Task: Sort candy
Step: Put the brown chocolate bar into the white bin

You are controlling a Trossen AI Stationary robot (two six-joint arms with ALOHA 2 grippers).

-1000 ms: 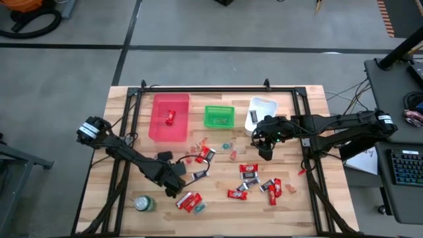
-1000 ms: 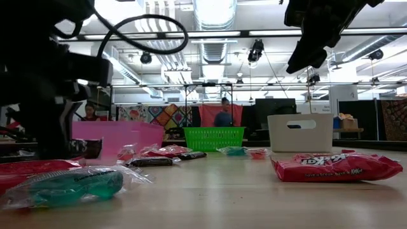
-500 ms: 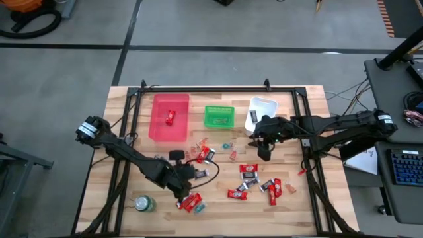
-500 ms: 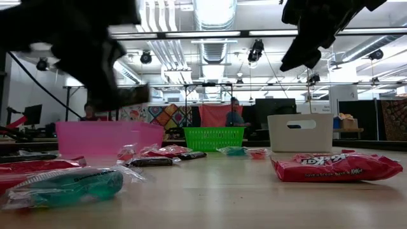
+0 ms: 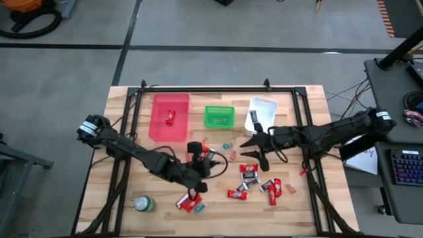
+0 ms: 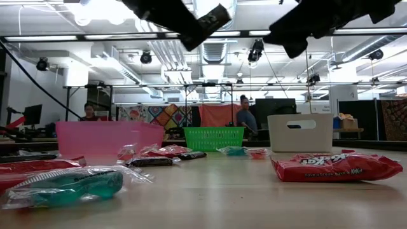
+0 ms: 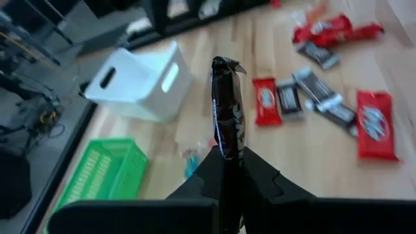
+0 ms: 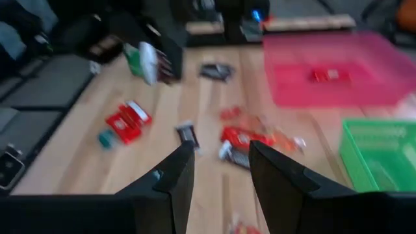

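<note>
The candy lies scattered over the wooden table: red and dark wrappers at mid-right (image 5: 249, 169) and front-left (image 5: 188, 201), with a teal one in the low view (image 6: 70, 186). My left gripper (image 5: 210, 160) hovers over the middle of the table. In the left wrist view it (image 7: 227, 159) is shut on a dark-wrapped candy (image 7: 226, 123) that sticks out past the fingers. My right gripper (image 5: 250, 149) hangs just right of centre, pointing left. In the right wrist view it (image 8: 221, 169) is open with nothing between the fingers.
Along the back stand a pink bin (image 5: 158, 125) holding one red candy (image 5: 170, 118), a green basket (image 5: 219, 117) and a white bin (image 5: 261, 111). A round green can (image 5: 143, 203) sits at the front left. A black frame borders the table. People show in the room behind.
My left arm has risen from the front-left candy pile and swung to the table's middle with the dark candy. My right gripper has shifted slightly left and turned.
</note>
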